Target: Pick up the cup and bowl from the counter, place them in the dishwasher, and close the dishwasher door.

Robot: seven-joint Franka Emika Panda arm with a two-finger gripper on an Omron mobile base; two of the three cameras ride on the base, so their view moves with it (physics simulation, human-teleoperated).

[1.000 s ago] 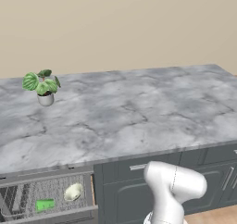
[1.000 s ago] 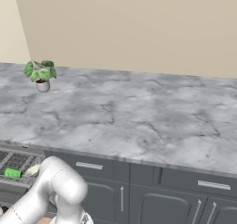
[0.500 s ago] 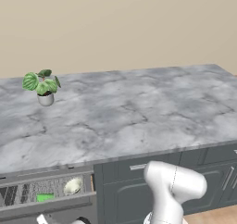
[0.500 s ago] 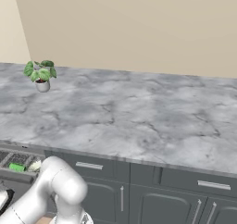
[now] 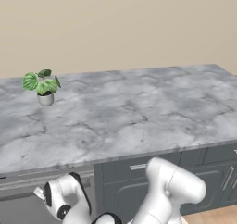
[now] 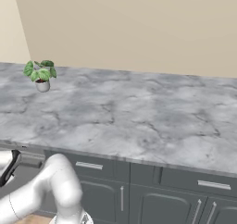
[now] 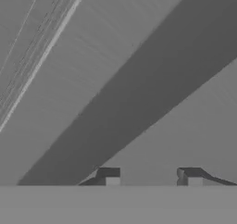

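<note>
The dishwasher door (image 5: 21, 211) stands upright, or very nearly so, under the marble counter (image 5: 129, 116); from the right it is a dark panel (image 6: 23, 185) at the lower left. The cup, the bowl and the dishwasher's rack are hidden behind it. My arm bends down low, with the hand (image 5: 58, 201) right against the door's front. In the hand view my gripper (image 7: 149, 177) is open, its two fingertips (image 7: 109, 177) apart with nothing between them, very close to a flat grey panel crossed by a darker band.
A white pot with a leafy plant (image 5: 42, 86) stands at the counter's back left, also seen from the right (image 6: 40, 75). Dark grey drawers with silver handles (image 6: 89, 165) run under the counter (image 6: 129, 112) to the right of the dishwasher.
The door has swung up from partly open to upright. The rack with the green cup and the bowl showed a second ago and is now covered. My hand rose with the door.
</note>
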